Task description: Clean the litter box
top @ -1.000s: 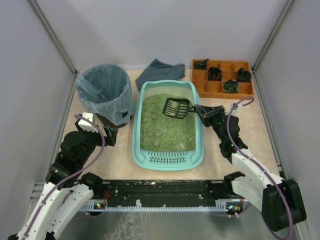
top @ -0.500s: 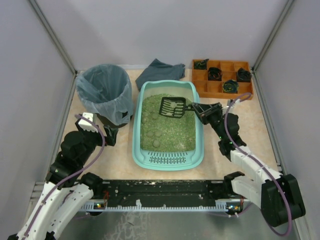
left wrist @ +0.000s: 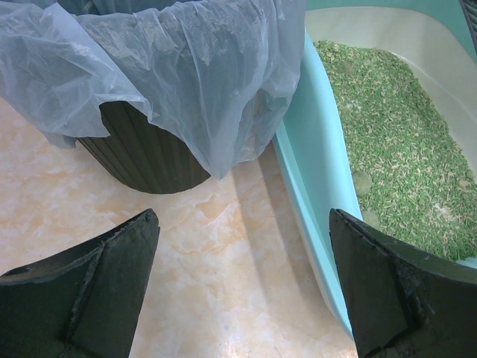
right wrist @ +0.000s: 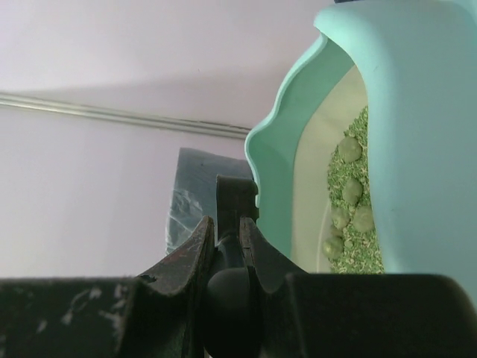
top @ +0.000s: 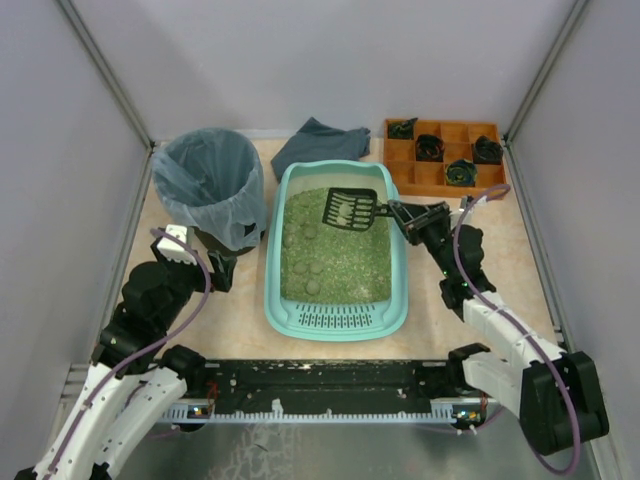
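The turquoise litter box [top: 336,318] lies mid-table, filled with green litter [top: 335,255] and several pale clumps [top: 307,262]. A black slotted scoop [top: 348,208] hangs over its far right part. My right gripper [top: 402,214] is shut on the scoop's handle [right wrist: 235,200] just outside the box's right rim [right wrist: 417,149]; in the right wrist view the gripper [right wrist: 227,230] clamps the handle, with clumps [right wrist: 350,190] showing inside the box. My left gripper [top: 216,270] stands open and empty over bare tabletop [left wrist: 242,224], in front of the bin and left of the box.
A round dark bin [top: 208,185] lined with a bluish bag [left wrist: 171,67] stands left of the box. A grey cloth [top: 320,143] lies behind the box. An orange compartment tray [top: 443,157] with dark items sits far right. Grey walls close in both sides.
The scoop shifted slightly left over the litter, then back right and a little toward the far end, still in my right gripper. The left arm has not moved.
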